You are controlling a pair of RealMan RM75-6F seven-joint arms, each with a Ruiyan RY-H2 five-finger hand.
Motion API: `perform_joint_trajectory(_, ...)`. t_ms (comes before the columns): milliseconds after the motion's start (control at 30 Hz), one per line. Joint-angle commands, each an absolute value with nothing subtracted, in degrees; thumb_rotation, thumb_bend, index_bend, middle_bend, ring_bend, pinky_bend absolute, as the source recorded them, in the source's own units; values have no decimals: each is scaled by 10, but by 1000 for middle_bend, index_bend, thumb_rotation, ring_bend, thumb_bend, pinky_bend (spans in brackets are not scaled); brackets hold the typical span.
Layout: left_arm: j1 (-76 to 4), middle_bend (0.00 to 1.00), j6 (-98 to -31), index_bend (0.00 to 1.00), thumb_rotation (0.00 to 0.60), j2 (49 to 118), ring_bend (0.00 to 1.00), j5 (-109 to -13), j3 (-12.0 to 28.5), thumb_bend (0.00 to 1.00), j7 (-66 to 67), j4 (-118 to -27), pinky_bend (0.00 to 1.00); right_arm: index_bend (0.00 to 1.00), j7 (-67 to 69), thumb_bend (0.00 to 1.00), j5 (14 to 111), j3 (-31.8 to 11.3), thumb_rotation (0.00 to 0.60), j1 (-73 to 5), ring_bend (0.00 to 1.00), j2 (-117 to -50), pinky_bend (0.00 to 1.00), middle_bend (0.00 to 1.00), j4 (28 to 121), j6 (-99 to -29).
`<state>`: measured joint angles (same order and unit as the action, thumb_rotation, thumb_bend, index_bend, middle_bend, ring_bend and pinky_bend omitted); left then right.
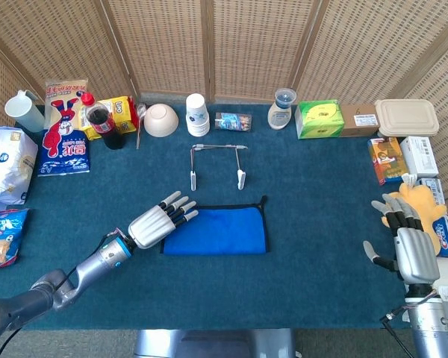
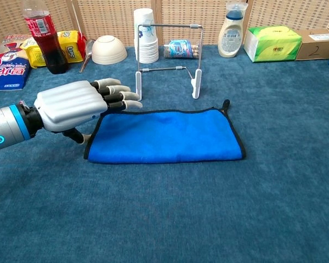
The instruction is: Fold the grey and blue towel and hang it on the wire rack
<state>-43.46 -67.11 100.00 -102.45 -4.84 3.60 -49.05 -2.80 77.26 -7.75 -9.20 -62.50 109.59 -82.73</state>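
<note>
Centrally, the towel (image 2: 164, 136) lies flat on the table (image 2: 208, 219), just in front of the rack (image 2: 167, 55). Left hand (image 2: 77, 104) is at its left edge, fingers spread, holding nothing; right hand (image 1: 407, 242) — well apart — is likewise open and empty. Soft, light cloth probably drapes limply — best pinched at a corner or bound edge.

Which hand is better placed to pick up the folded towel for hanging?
Left. The left hand is open at the towel's left edge, near the wire rack. The right hand sits open at the table's far right edge, well away from both.
</note>
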Motion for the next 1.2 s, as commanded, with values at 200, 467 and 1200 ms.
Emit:
perform_joint_trajectory(200, -438, 59, -679, 169, 600, 1006, 0, -1020, -47, 214, -3, -487, 0, 169, -28, 308, 772, -80, 600, -89, 0, -624, 0, 95, 1097, -831)
perform_joint_trajectory(467, -445, 145, -680, 342, 600, 1016, 0, -1016, -45, 264, -34, -483, 0, 168, -31, 308, 769, -82, 600, -85, 0, -623, 0, 94, 1102, -834)
perform_joint_trajectory(1200, -457, 379, -699, 621, 600, 1005, 172, -1023, -46, 460, -49, -481, 0, 167, -22, 305, 765, -87, 600, -76, 0, -616, 0, 95, 1106, -840)
